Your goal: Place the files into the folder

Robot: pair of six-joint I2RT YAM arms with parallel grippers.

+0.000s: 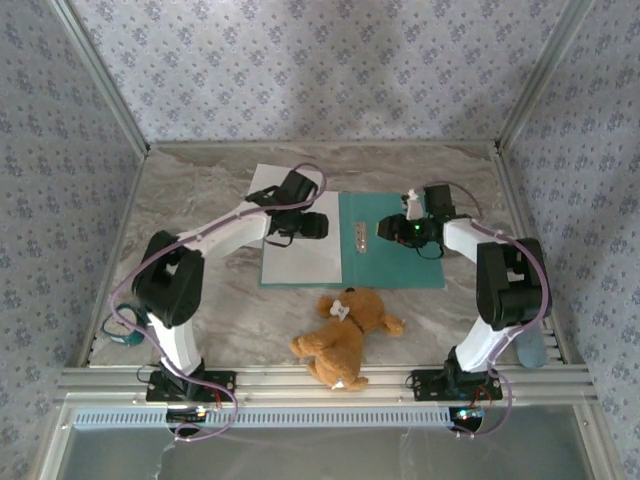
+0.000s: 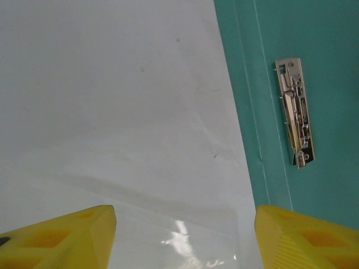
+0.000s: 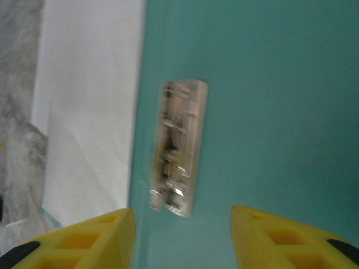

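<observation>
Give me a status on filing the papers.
Done: the folder lies open with white sheets on its left half. In hand: nothing; left claw hovers open over the sheets, right claw open over the clip. Left: one sheet seems to overhang the far edge; folder unclosed.

walls (image 1: 300, 60): blue-floral wallpaper | tabletop (image 1: 200, 190): grey marble pattern | frame (image 1: 270, 380): aluminium rail, near edge

A brown teddy bear (image 1: 345, 335) lies on its back on the grey marbled tabletop (image 1: 200, 190), near the front rail (image 1: 320, 380), head toward the far side. A pale blue object (image 1: 531, 350) stands at the right edge. Flower-patterned walls (image 1: 320, 60) enclose three sides.
</observation>
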